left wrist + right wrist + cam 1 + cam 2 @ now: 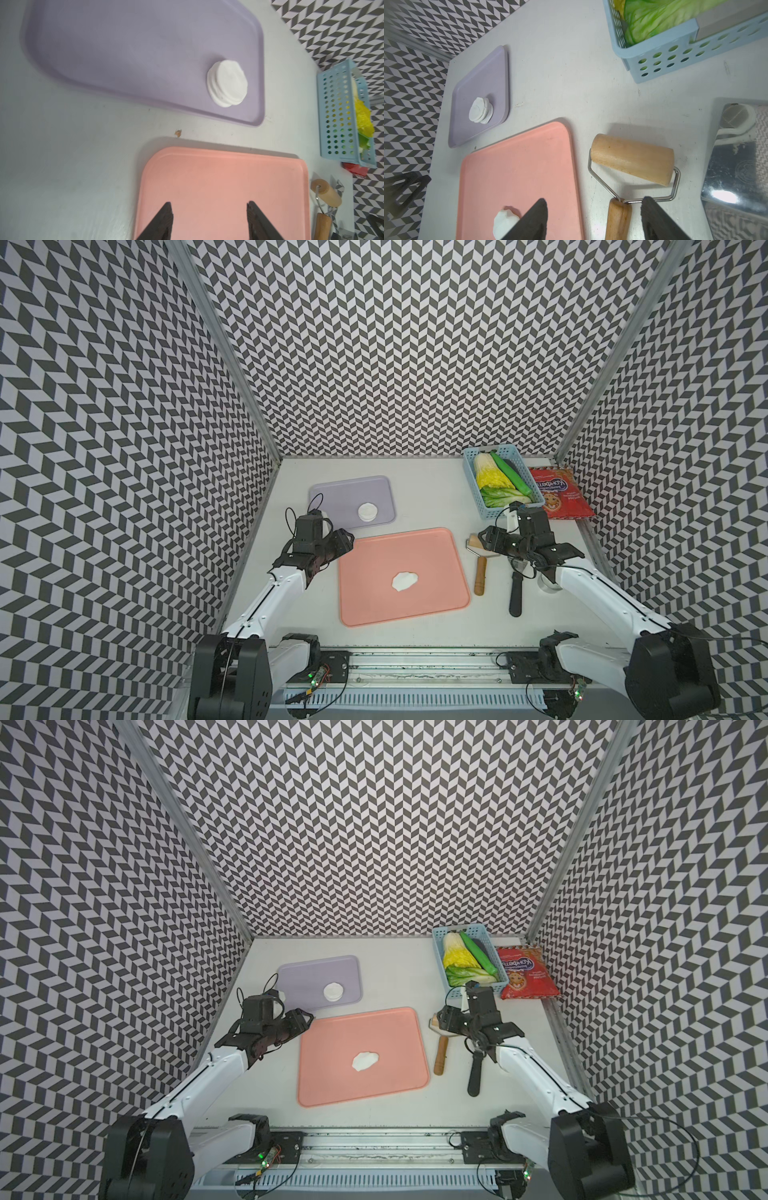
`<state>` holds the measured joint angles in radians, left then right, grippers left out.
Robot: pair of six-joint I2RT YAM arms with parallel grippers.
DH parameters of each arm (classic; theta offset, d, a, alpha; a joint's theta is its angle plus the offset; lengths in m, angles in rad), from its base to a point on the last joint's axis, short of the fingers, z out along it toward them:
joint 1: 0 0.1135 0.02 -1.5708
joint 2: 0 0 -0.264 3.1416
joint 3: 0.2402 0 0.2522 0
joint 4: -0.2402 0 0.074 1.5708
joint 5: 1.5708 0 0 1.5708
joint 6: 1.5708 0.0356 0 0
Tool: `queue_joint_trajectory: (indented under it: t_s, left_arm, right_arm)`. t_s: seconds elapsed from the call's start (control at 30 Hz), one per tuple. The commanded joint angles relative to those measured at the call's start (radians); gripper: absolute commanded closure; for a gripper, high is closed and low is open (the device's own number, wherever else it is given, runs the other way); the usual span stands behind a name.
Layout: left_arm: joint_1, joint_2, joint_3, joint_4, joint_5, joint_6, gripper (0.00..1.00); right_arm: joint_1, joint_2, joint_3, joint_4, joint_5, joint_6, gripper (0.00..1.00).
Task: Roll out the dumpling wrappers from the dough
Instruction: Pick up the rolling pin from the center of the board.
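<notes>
The right gripper (593,200) hovers with its jaws apart and nothing held. In the right wrist view they stand to either side of the spot where the rolling pin (632,159) joins its wooden handle (481,576), without yet touching it. The pin lies on the table (415,489) just beside the right edge of the pink tray (374,560). Its handle runs roughly along that edge, from far to near, with the roller set crosswise at the far end. A grasp would therefore seem to need the jaws to close across the handle, not along it.

The dough (404,581) is a small, irregular lump about the middle of the pink tray, so it lies to the left of the pin. The carry from pin to dough looks short and sideways.

The left gripper (209,203) is also spread and empty, above the pink tray's far left corner and well apart from the pin. The right arm is clearly the nearer one. The dumpling wrappers (368,511) sit stacked near the right end of the purple tray (345,491), by its near edge.
</notes>
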<state>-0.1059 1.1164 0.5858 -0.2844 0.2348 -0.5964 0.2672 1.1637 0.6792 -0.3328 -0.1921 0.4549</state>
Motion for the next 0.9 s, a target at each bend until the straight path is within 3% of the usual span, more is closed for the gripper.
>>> queue_joint_trajectory:
  t_s: [0.0,0.37,0.87]
  left_arm:
    - [-0.026,-0.024,-0.026,-0.073,-0.111,-0.055,0.45]
    - [-0.100,0.017,-0.080,-0.116,-0.231,-0.155,0.52]
    - [-0.135,0.025,-0.141,-0.033,-0.208,-0.172,0.51]
  right_arm:
    - [0.035,0.003,-0.037,-0.004,0.032,0.021,0.28]
    - [0.114,0.011,-0.094,-0.035,0.093,0.062,0.30]
    - [0.130,0.090,-0.124,0.029,0.098,0.076,0.33]
